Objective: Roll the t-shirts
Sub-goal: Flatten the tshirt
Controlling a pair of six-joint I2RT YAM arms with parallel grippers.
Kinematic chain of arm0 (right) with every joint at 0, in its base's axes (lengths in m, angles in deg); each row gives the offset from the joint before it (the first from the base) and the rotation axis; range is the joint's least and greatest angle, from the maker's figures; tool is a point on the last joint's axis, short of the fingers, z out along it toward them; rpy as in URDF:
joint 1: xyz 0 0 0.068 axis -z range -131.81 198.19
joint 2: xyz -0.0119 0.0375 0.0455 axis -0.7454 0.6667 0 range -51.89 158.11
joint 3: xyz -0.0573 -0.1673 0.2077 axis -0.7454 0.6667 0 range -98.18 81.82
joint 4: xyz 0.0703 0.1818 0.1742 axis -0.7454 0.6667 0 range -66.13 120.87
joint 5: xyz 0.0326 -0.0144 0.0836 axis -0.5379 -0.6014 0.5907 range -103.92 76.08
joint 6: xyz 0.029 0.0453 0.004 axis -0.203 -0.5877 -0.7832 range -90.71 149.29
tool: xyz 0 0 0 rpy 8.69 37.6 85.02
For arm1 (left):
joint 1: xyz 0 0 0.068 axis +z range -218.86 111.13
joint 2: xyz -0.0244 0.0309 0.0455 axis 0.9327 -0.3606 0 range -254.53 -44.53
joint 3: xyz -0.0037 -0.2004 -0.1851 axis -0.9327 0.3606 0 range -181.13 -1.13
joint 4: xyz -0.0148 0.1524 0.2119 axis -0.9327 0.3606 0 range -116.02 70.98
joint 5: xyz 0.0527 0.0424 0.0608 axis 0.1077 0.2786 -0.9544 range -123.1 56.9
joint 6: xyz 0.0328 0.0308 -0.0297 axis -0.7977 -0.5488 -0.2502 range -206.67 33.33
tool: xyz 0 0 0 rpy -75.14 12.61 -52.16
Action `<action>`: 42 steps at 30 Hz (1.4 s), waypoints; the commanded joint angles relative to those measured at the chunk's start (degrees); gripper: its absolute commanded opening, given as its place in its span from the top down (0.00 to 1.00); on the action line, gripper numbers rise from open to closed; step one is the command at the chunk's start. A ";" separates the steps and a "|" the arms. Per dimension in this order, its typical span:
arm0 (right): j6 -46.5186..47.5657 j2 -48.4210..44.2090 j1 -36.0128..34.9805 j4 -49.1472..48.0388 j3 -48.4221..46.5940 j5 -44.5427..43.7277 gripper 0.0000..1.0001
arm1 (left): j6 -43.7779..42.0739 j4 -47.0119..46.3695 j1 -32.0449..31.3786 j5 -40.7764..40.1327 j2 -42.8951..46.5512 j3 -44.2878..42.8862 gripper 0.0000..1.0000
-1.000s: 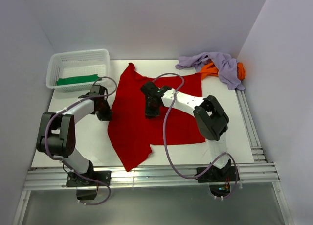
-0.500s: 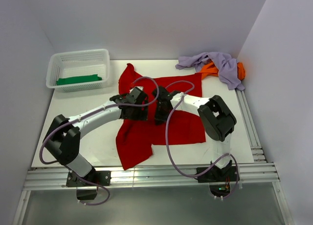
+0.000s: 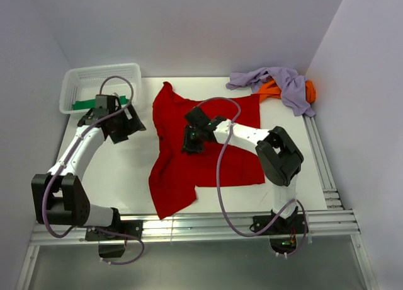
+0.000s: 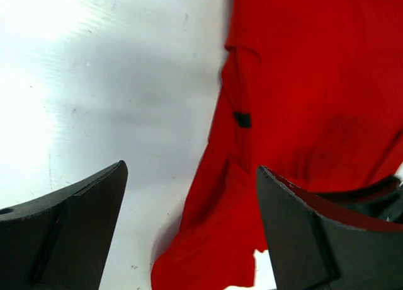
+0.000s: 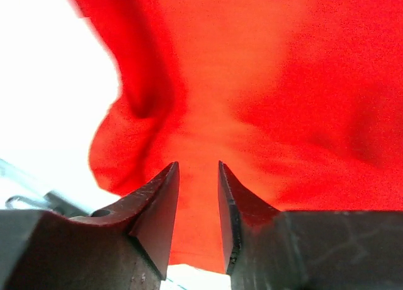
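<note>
The red t-shirt [image 3: 173,176] lies mid-table, its left side folded in toward the middle and rumpled. My left gripper [image 3: 131,126] hangs open and empty left of the shirt, near the basket; its wrist view shows bare table and the shirt's left edge [image 4: 302,82] between wide-spread fingers [image 4: 82,208]. My right gripper [image 3: 189,144] is low over the shirt's middle. Its jaws [image 5: 198,167] stand slightly apart, with flat red cloth [image 5: 252,69] below and nothing pinched. The green t-shirt [image 3: 80,104] lies in the basket. The lavender t-shirt [image 3: 280,81] is heaped on the orange one [image 3: 269,88] at the back right.
A white mesh basket [image 3: 75,82] stands at the back left corner, close behind my left arm. Walls close in the back and both sides. A metal rail [image 3: 208,230] runs along the near table edge.
My left gripper carried the shirt's left edge toward the middle, opened, let go and swung back left toward the basket. The right gripper's jaws parted a little over the shirt.
</note>
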 commanded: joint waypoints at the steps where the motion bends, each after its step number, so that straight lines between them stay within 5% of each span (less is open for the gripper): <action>1: 0.47 0.19 -1.62 -6.94 -4.26 3.96 0.60 | -1.05 -2.68 4.74 10.08 -1.63 -0.67 0.12; 9: -1.64 8.18 -2.42 -7.39 -13.31 7.57 0.56 | 3.34 -11.11 8.97 18.17 -6.64 1.44 0.14; 18: -1.99 13.55 -3.47 -1.42 -16.75 6.17 0.57 | 3.61 -15.95 9.15 18.53 -14.81 -0.93 0.17; 22: -1.38 12.85 -3.47 -0.27 -15.00 5.55 0.81 | 4.83 -18.50 9.06 18.97 -17.63 -0.67 0.19; 26: -0.85 10.84 -3.30 -0.18 -12.09 4.41 0.87 | 5.80 -20.79 7.84 18.80 -19.74 -0.40 0.21; 42: 0.20 10.21 -2.24 0.61 -9.45 3.88 0.88 | 8.44 -25.89 0.89 16.51 -30.19 -7.78 0.34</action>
